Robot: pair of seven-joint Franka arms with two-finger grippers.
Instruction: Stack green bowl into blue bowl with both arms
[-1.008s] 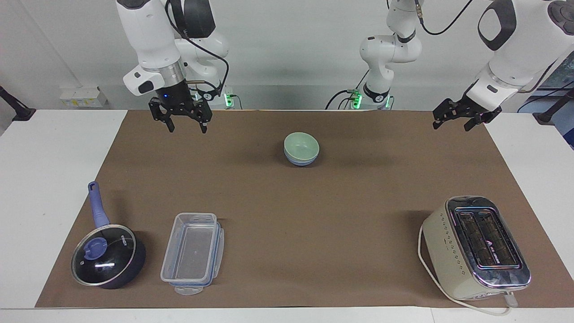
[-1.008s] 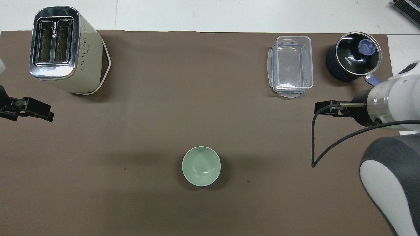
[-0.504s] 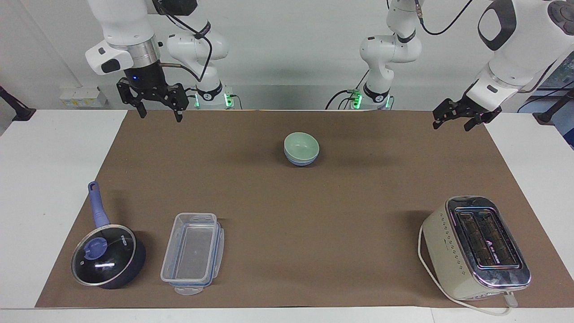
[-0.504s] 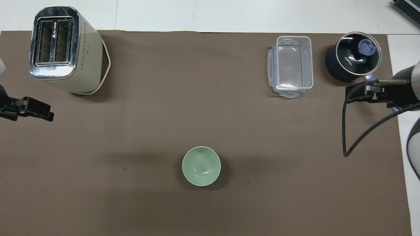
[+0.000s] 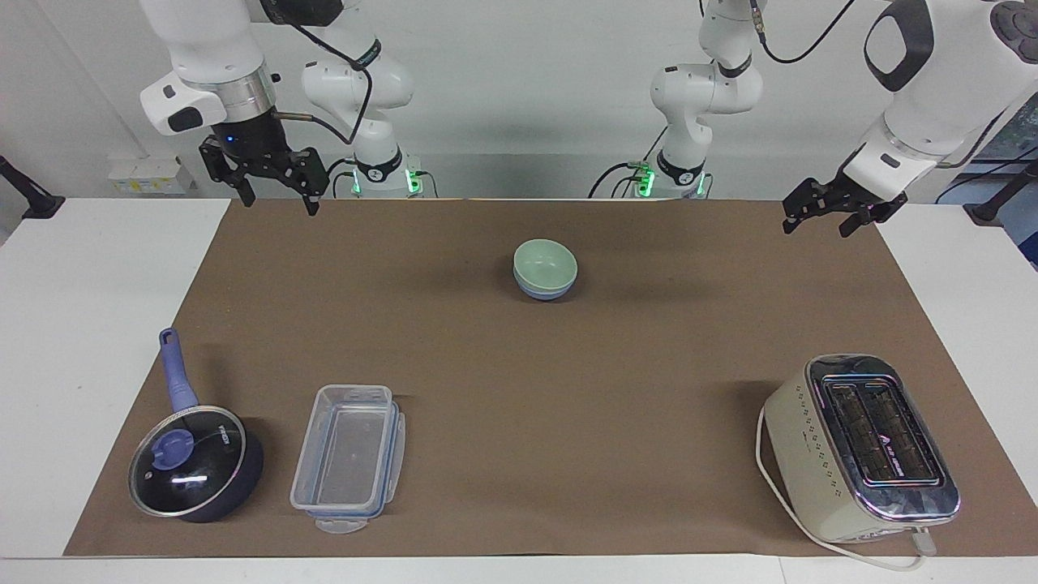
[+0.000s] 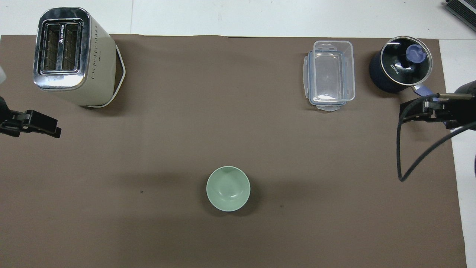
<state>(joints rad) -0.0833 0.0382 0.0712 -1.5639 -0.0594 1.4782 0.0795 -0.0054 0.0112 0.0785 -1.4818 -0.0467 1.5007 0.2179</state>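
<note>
The pale green bowl (image 5: 545, 263) sits nested inside the blue bowl (image 5: 542, 291) in the middle of the brown mat, nearer to the robots than the other things. From overhead only the green bowl (image 6: 228, 188) shows; the blue one is hidden under it. My right gripper (image 5: 278, 203) hangs open and empty over the mat's corner at the right arm's end, well away from the bowls, and shows overhead as right gripper (image 6: 414, 111). Open and empty too, my left gripper (image 5: 815, 230) waits over the mat's edge at the left arm's end, in the overhead view left gripper (image 6: 46, 126).
A cream toaster (image 5: 864, 446) with its cord stands at the left arm's end, farther from the robots. A clear plastic container (image 5: 349, 458) and a dark lidded pan (image 5: 190, 470) with a blue handle stand at the right arm's end, also farther out.
My right gripper has risen and drawn back a little further toward the right arm's end. The left arm and the stacked bowls have not moved.
</note>
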